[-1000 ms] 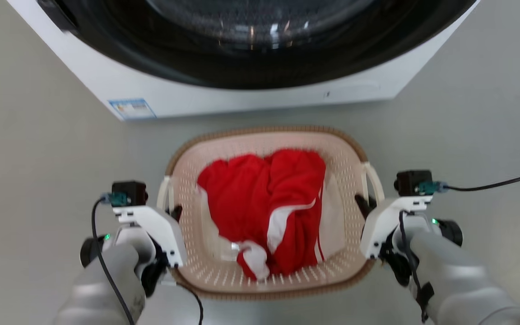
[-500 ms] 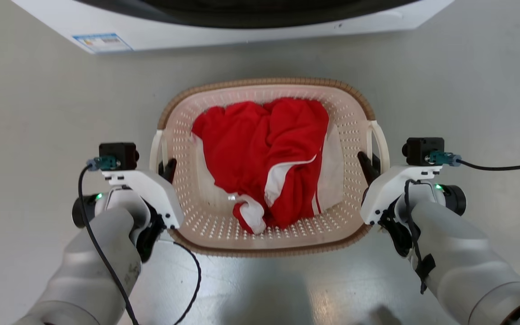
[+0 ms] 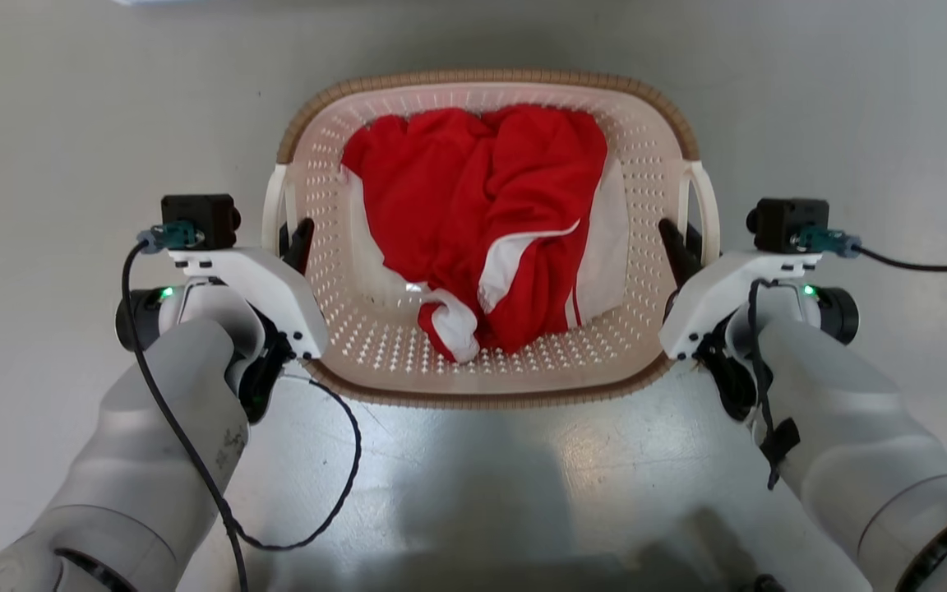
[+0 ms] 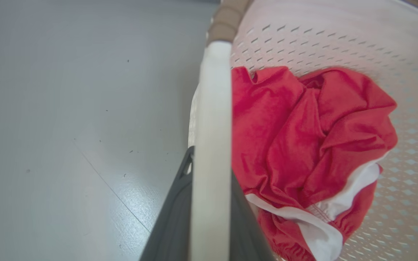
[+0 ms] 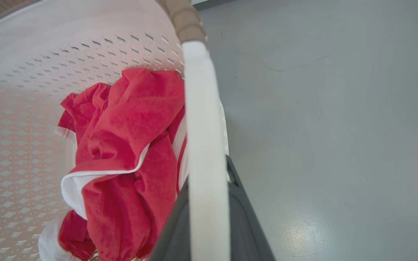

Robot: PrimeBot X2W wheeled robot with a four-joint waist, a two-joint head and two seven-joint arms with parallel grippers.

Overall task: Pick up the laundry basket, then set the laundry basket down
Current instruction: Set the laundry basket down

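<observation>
The laundry basket [image 3: 334, 275] is cream, perforated and brown-rimmed, and sits in the upper middle of the head view between my arms. A crumpled red garment with white trim [image 3: 482, 214] lies inside. My left gripper [image 3: 294, 240] is shut on the white left handle [image 3: 274, 205]. My right gripper [image 3: 677, 242] is shut on the white right handle [image 3: 709, 210]. In the left wrist view, dark fingers [image 4: 172, 217] clamp the handle strip [image 4: 212, 108]. The right wrist view shows the same grip on its handle [image 5: 201, 119]. I cannot tell whether the basket touches the floor.
Glossy grey floor [image 3: 62, 123] surrounds the basket on every side. A loose black cable [image 3: 342, 485] loops from my left wrist over the floor near the basket's front rim. Another cable [image 3: 926, 265] runs right from my right wrist camera.
The camera has moved: the washing machine slid out of the top of the head view. The basket sits higher and looks larger. Both grippers keep their hold on the handles.
</observation>
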